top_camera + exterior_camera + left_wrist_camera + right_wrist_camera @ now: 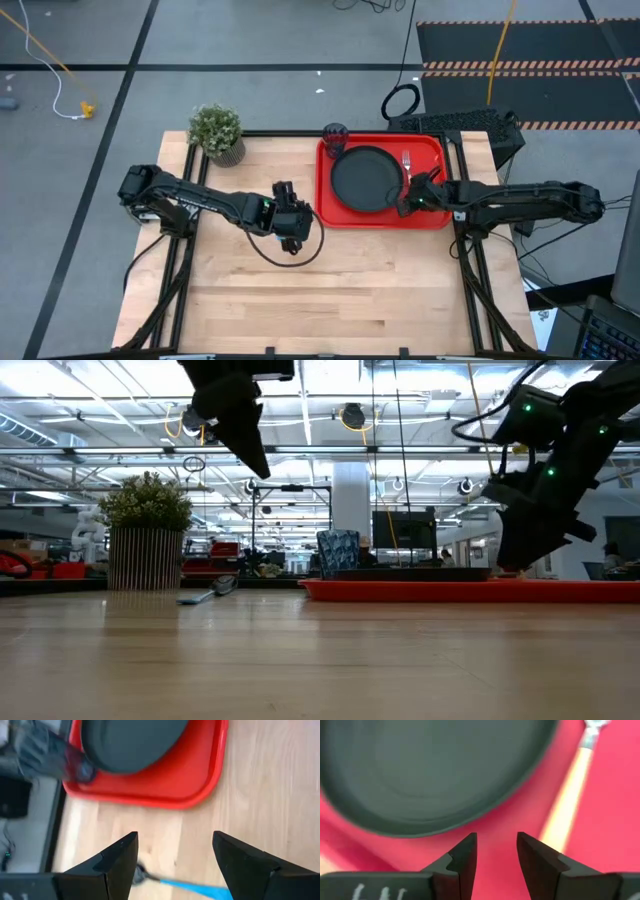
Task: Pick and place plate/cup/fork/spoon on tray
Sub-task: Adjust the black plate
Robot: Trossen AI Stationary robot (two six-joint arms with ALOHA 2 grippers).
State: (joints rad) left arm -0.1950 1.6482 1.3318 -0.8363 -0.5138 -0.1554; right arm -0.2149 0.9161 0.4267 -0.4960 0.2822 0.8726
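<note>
I see the left gripper (pixel 291 243) held above the pale wood-plank counter (pixel 330 290), its fingers (pixel 117 862) wide apart and empty. The spoon (pixel 175 884) lies on the counter directly below and between those fingers: dark rounded bowl, thin light-blue handle. The right gripper (pixel 408 205) sits over the near right part of the tray (pixel 430 216), its fingers (pixel 465 855) a small way apart and holding nothing. Just ahead of them I see the rim of the plate (pixel 366 178), round, matte black, with a raised edge, resting on the tray. The fork (pixel 408 165), silver tines and orange-tan handle, lies on the tray just right of the plate. The cup (pixel 334 136), dark and translucent, stands at the tray's far left corner. The tray is glossy red plastic with rounded corners. I read no writing anywhere.
</note>
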